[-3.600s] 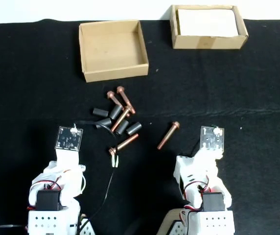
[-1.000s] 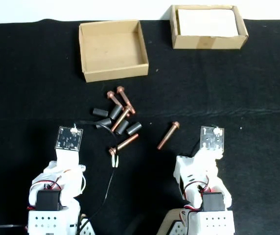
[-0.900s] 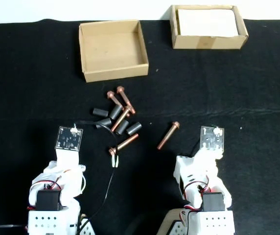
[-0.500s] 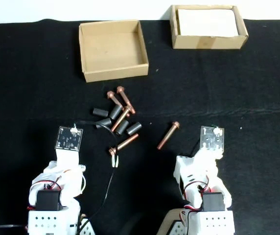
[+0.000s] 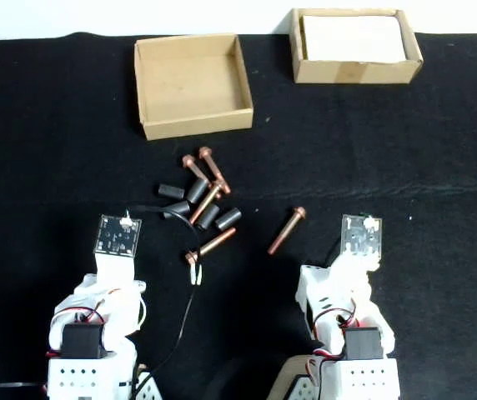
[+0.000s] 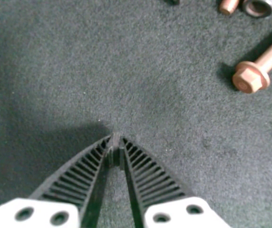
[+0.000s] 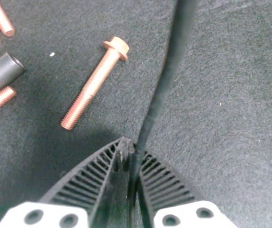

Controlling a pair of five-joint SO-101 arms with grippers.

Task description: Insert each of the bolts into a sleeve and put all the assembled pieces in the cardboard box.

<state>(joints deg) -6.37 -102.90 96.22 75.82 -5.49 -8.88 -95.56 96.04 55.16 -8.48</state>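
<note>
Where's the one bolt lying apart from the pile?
In the high view the lone bolt lies on the black table, right of the pile of bolts and sleeves, near the right arm.

You've got even, bright overhead light in the high view. The black cloth (image 5: 439, 150) soaks it up, and the white sheet (image 5: 353, 37) is nearly washed out. The cardboard box (image 5: 193, 83) walls throw faint inner shadows. A soft dark shadow pools by the left gripper (image 6: 115, 145) and the right gripper (image 7: 126, 147). The bolt (image 6: 250, 78) casts a short one.
</note>
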